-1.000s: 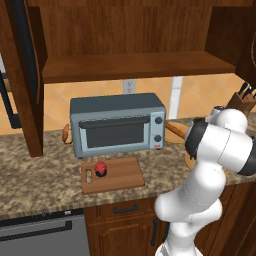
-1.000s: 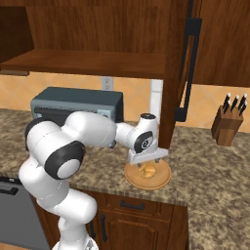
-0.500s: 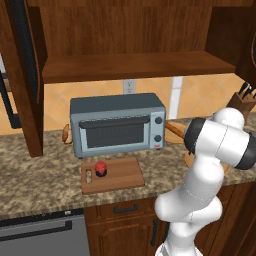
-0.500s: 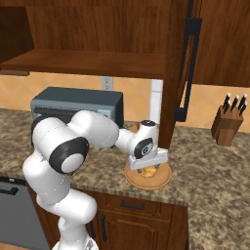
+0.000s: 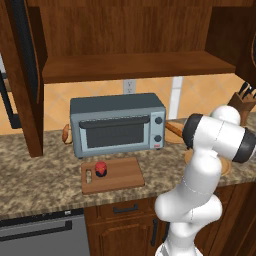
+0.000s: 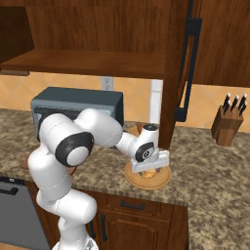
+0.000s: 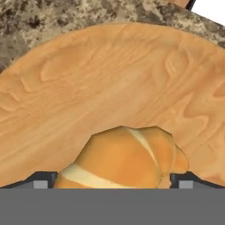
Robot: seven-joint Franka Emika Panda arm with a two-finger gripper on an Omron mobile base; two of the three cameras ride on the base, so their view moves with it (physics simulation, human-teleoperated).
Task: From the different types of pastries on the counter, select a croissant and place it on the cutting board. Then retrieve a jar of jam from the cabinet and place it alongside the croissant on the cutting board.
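The golden croissant [image 7: 125, 158] lies on the round tan wooden plate [image 7: 110, 88], and my gripper [image 7: 113, 181] is open with one fingertip [image 7: 41, 181] on each side of it. In the right base view the gripper [image 6: 148, 171] points down onto the plate [image 6: 161, 181] at the counter's front edge, the croissant [image 6: 148, 172] mostly hidden between the fingers. The reddish cutting board [image 5: 120, 175] lies in front of the toaster oven on the counter [image 5: 35, 190], with the red-lidded jam jar [image 5: 101, 168] standing on it. The cabinet shelf [image 5: 130, 65] hangs above.
A grey toaster oven [image 5: 117, 124] stands behind the board. The long orange-brown loaf [image 5: 175, 129] lies to its right, and a brown pastry end [image 5: 65, 134] shows at its left. A knife block [image 6: 227, 124] stands far right, and an open cabinet door [image 6: 188, 63] hangs above the plate.
The hand has come down onto the round plate, and its fingers now straddle the croissant. The board and the jar have not moved.
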